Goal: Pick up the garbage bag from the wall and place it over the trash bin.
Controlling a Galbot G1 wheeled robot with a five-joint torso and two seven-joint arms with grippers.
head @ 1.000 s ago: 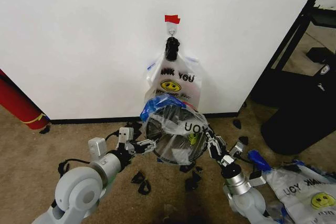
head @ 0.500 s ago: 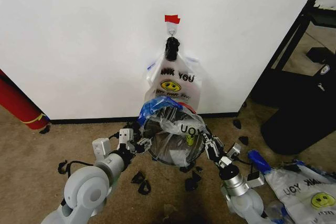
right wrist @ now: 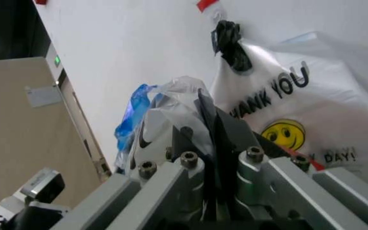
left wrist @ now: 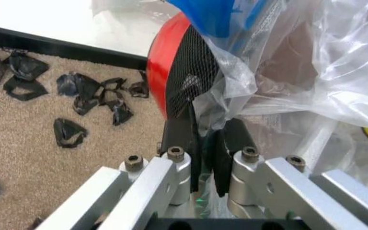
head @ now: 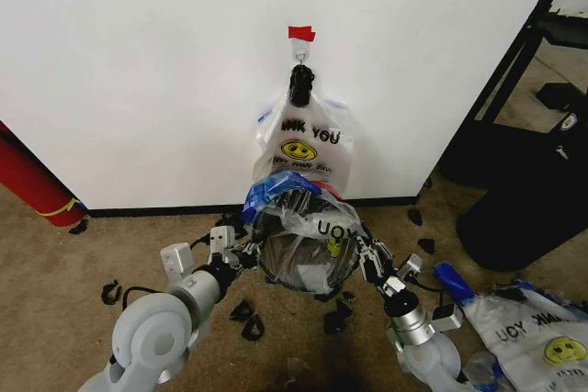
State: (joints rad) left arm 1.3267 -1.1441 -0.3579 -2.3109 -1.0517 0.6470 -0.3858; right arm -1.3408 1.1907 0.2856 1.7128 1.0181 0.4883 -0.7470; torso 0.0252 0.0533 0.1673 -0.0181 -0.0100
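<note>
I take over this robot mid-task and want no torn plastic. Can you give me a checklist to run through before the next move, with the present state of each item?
1. Left pincer shut on the thin translucent plastic garbage bag: ok, film pinched between its dark pads.
2. Right pincer shut on the same bag: ok, plastic bunched between its pads.
3. Bag mouth spread over the small round black trash bin: ok so far, the film drapes over its rim.
4. Rim covered all round: cannot tell, the far side is hidden.
5. Spare bags hanging from the small hook on the plain white wall: ok.
</note>
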